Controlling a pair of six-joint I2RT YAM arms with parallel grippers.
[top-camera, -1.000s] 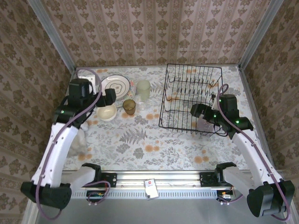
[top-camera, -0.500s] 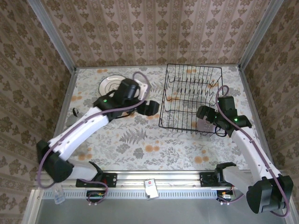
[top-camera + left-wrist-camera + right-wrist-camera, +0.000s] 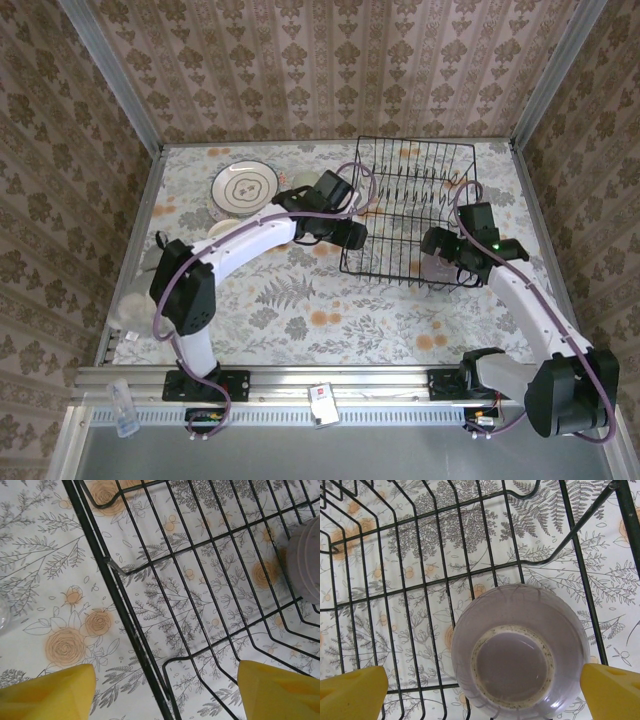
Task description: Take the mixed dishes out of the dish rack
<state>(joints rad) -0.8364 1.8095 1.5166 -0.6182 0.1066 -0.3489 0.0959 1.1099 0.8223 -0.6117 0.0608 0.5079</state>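
Note:
The black wire dish rack (image 3: 410, 170) stands at the back right of the table. A lavender bowl (image 3: 517, 652) sits in its near right corner, a pale ring at its middle. My right gripper (image 3: 482, 700) hangs open above the bowl (image 3: 436, 267), one yellow finger on either side and clear of it. My left gripper (image 3: 352, 235) is open at the rack's near left side. Its fingertips (image 3: 50, 692) straddle the rack's rim wire (image 3: 125, 625) without touching it. The lavender bowl (image 3: 307, 555) peeks in at the right edge of the left wrist view. A white round plate (image 3: 245, 186) lies on the table at the back left.
The left arm (image 3: 250, 240) stretches across the middle of the table and covers what lies under it. A pale glass (image 3: 300, 183) shows just behind that arm. Patterned walls close the table on three sides. The near rail (image 3: 320, 385) holds both arm bases.
The left arm has swung from the table's left side over to the rack's left edge, its jaws narrowing a little. The right gripper has barely shifted above the bowl.

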